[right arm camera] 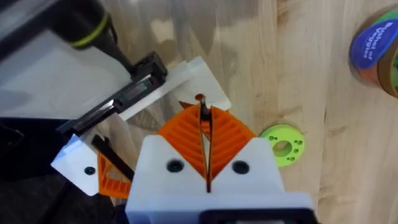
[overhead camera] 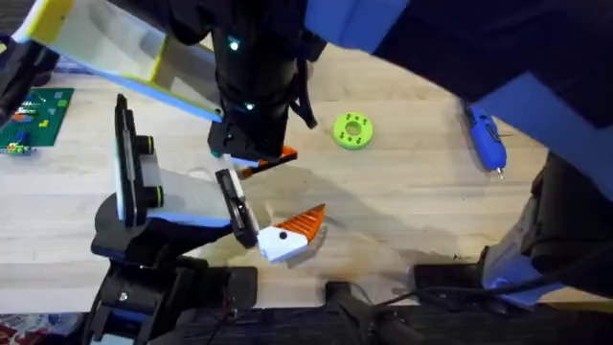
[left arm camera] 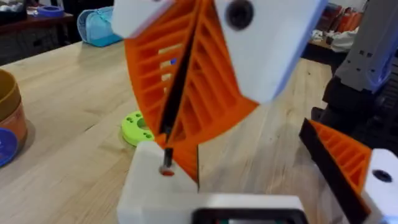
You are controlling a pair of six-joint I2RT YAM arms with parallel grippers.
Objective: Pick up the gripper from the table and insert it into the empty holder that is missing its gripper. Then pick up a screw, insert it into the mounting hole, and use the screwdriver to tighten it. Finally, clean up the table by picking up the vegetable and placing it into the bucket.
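With the right gripper (right arm camera: 205, 134) clenched on the screw (left arm camera: 166, 155) poised at the mounting hole (left arm camera: 165, 171), and the gripper (overhead camera: 287, 235) against the holder (overhead camera: 235, 203), risks tilting, jamming or dropping it if lowered off-axis.

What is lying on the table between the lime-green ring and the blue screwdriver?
Nothing. In the overhead view, the stretch of wooden table between the green ring and the screwdriver is bare.
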